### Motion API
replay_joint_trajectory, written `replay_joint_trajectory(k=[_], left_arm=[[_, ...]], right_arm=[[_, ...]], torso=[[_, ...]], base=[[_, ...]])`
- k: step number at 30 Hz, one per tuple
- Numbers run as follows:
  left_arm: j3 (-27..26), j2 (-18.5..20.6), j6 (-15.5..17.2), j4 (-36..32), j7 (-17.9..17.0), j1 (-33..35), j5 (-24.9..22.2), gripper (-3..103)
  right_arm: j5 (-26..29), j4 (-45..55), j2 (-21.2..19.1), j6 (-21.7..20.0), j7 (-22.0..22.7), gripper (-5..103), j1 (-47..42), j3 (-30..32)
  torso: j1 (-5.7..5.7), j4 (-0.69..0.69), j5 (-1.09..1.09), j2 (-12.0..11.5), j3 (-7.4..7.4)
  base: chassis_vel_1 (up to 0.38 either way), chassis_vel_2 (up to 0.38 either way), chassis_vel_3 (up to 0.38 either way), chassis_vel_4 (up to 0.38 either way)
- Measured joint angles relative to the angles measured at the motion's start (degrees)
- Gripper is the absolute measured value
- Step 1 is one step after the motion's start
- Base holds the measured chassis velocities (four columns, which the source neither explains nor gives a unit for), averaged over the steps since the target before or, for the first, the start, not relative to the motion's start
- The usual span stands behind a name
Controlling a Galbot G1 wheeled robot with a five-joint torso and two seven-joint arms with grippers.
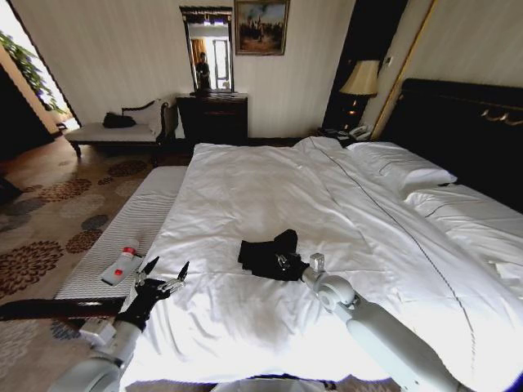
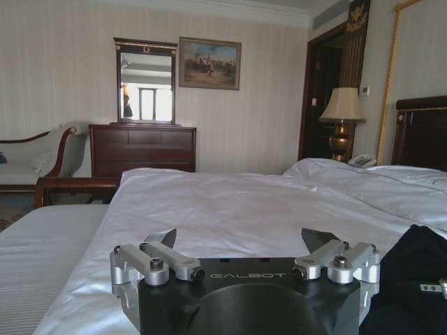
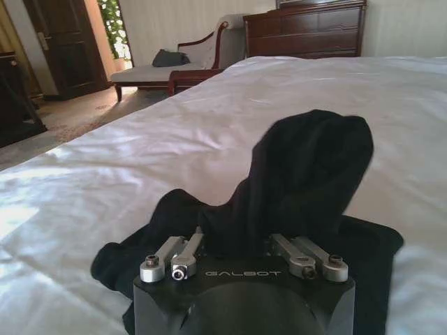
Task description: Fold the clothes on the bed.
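The black T-shirt [image 1: 268, 256] lies bunched on the white duvet of the bed [image 1: 270, 188], toward the foot edge and roughly midway between the two long sides. One fold of the fabric stands up in a rounded peak [image 3: 307, 174].

The right gripper [image 1: 288, 263] sits at the shirt's near edge, fingers opening around the raised fold (the right wrist view shows black cloth rising straight from between the jaws). The right arm reaches in from the near right.

The left gripper [image 1: 163, 273] hovers at the foot-left corner of the bed, above the duvet's edge, fingers spread apart and holding nothing. It is well apart from the shirt.

A white bottle with a red cap [image 1: 121, 265] lies on the grey striped bench [image 1: 122, 237] beside the bed's left side.
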Motion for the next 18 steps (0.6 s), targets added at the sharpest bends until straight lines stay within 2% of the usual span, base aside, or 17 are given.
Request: replay_joint_trajectory(k=[2,3,5,6,9,12,13,15,16,17,18], left_arm=[[0.00,0.00,0.00,0.00,0.00,0.00,0.00,100],[0.00,0.00,0.00,0.00,0.00,0.00,0.00,100],[0.00,0.00,0.00,0.00,0.00,0.00,0.00,100],[0.00,0.00,0.00,0.00,0.00,0.00,0.00,100],[0.00,0.00,0.00,0.00,0.00,0.00,0.00,100],[0.00,0.00,0.00,0.00,0.00,0.00,0.00,100],[0.00,0.00,0.00,0.00,0.00,0.00,0.00,100],[0.00,0.00,0.00,0.00,0.00,0.00,0.00,100],[0.00,0.00,0.00,0.00,0.00,0.00,0.00,100],[0.00,0.00,0.00,0.00,0.00,0.00,0.00,100],[0.00,0.00,0.00,0.00,0.00,0.00,0.00,100]], right_arm=[[-0.02,-0.01,-0.07,-0.18,0.34,37,1.52,-2.20],[0.05,-0.01,-0.11,-0.31,0.49,37,2.16,-3.11],[0.59,-0.04,-0.41,-0.69,0.95,47,4.39,-6.33],[0.59,-0.04,-0.41,-0.69,0.95,47,4.39,-6.33],[0.95,0.01,-0.75,-1.19,1.28,64,7.54,-10.97],[1.07,0.29,-0.49,-1.43,1.48,70,8.04,-11.74],[1.42,0.71,-0.19,-1.60,1.80,81,8.10,-11.80],[1.84,1.09,-0.04,-1.75,2.01,81,8.01,-11.62],[2.17,1.48,0.01,-1.81,2.15,86,7.70,-11.10],[2.25,1.60,0.02,-1.81,2.18,86,7.56,-10.89],[2.80,2.39,-0.02,-1.82,2.28,96,6.43,-9.52]], torso=[[0.00,0.00,0.00,0.00,0.00],[0.00,0.01,0.00,0.00,0.00],[0.00,0.01,0.00,0.00,0.00],[0.00,0.01,0.00,0.00,0.00],[0.00,0.01,0.00,0.00,0.00],[0.00,0.01,0.00,0.00,0.00],[0.00,0.01,0.00,0.00,0.00],[0.00,0.01,0.00,0.00,0.00],[0.00,0.01,0.00,0.00,0.00],[0.00,0.02,0.00,0.00,0.00],[0.00,0.00,0.00,0.00,0.00]], base=[[0.000,0.000,0.000,0.000],[0.000,0.000,0.000,0.000],[0.000,0.000,0.000,0.000],[0.000,0.000,0.000,0.000],[0.000,0.000,0.000,0.000],[0.000,0.000,0.000,0.000],[0.000,0.000,0.000,0.000],[0.000,0.000,0.000,0.000],[0.000,0.000,0.000,0.000],[0.000,0.000,0.000,0.000],[0.000,0.000,0.000,0.000]])
